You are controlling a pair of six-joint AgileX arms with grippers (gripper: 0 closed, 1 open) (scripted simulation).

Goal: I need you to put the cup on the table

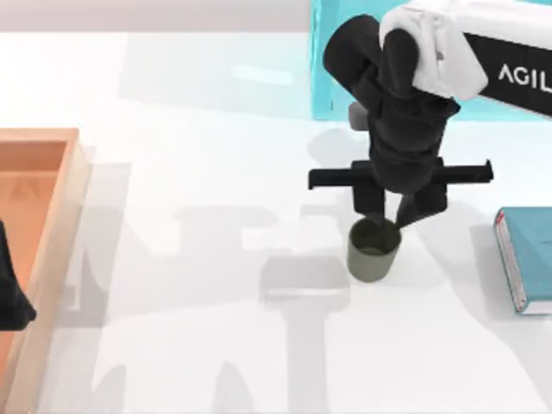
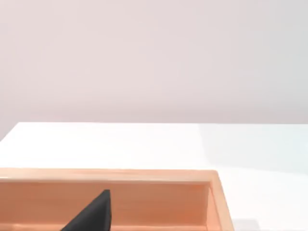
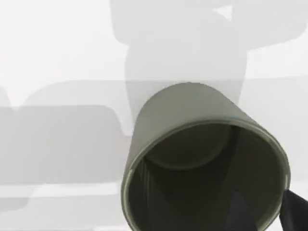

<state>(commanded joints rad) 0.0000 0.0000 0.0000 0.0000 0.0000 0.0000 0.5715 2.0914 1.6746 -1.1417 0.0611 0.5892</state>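
Observation:
The dark olive-grey cup point(image 1: 373, 250) stands upright, right of the middle of the white table point(image 1: 207, 155); whether its base touches the surface I cannot tell. My right gripper point(image 1: 392, 211) comes down from above and is open around the cup's right rim. In the right wrist view the cup point(image 3: 192, 110) is seen from above with its mouth open. There my right gripper point(image 3: 267, 214) has one finger inside the wall and one outside. My left gripper point(image 1: 10, 297) is parked at the left edge over the tray.
A light wooden tray point(image 1: 73, 198) lies along the left side, also seen as the tray point(image 2: 159, 175) in the left wrist view. A turquoise shelf unit point(image 1: 332, 60) stands at the back behind my right arm. A teal book point(image 1: 526, 259) lies at the right edge.

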